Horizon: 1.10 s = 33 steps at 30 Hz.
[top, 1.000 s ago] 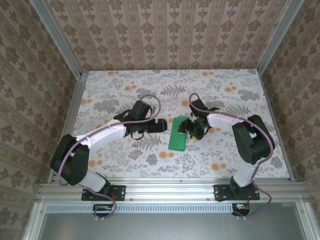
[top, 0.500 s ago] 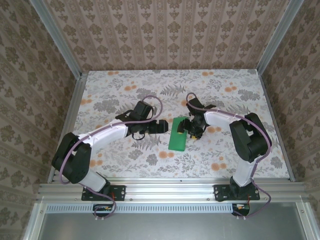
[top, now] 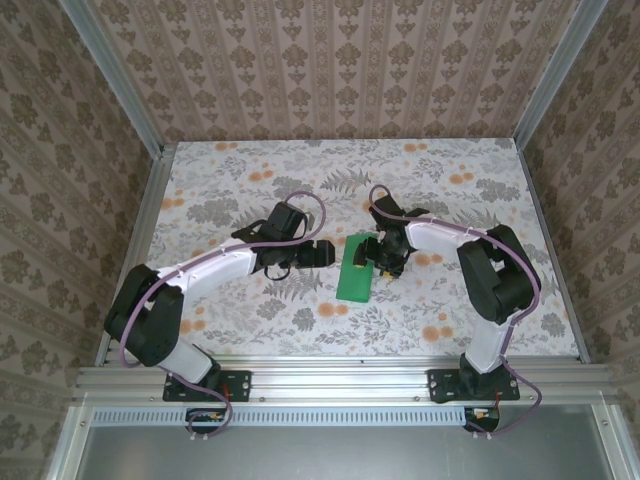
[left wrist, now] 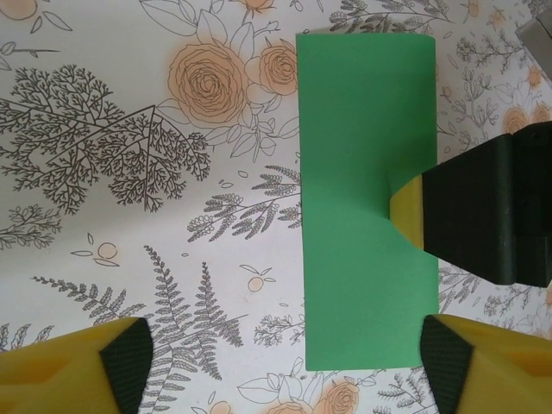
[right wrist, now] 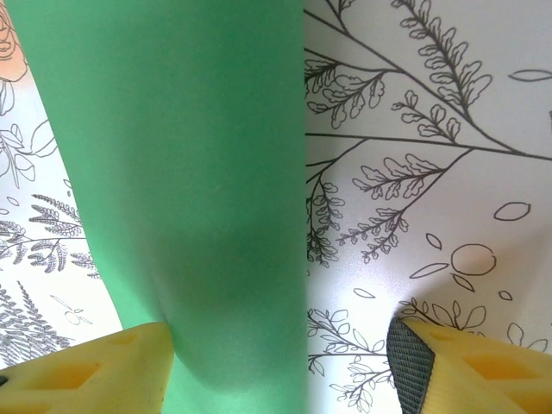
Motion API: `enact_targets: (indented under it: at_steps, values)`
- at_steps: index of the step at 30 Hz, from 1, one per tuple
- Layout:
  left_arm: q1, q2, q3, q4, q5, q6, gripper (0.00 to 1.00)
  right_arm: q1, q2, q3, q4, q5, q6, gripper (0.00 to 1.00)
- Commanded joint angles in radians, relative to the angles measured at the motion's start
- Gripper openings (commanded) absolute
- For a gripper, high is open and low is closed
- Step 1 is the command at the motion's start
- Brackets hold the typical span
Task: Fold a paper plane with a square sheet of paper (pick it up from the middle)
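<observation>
Currently the folded green sheet lies flat mid-table, between my two claws.

Seen from above, the sheet of paper is a doubled-over strip on the flowered table, its long side running 12 to 6 o'clock. My right claw sits at its 3 o'clock edge, jaws parted and clamping nothing. One finger presses on that edge and dents it, while the other is over bare table. My left claw hovers at the sheet's 9 o'clock, spread wide and empty. My worry is that the single pressing finger could drag the thin sheet sideways or let the fold spring apart, since nothing pins the other side. Any skew would likely carry into later creases.
</observation>
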Motion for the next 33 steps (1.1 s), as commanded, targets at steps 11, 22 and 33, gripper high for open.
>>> enact_targets:
  at_steps: [11,22,33]
  values:
    - [-0.005,0.068,0.070,0.004,0.058,0.010,0.39,0.009,0.063,0.031,-0.044,0.076,-0.026,0.69]
    - [-0.008,0.231,0.207,-0.049,0.137,0.002,0.00,0.012,0.082,0.039,-0.070,0.105,-0.037,0.69]
    - [-0.016,0.335,0.303,-0.087,0.140,-0.019,0.00,0.011,0.071,0.023,-0.062,0.108,-0.027,0.69]
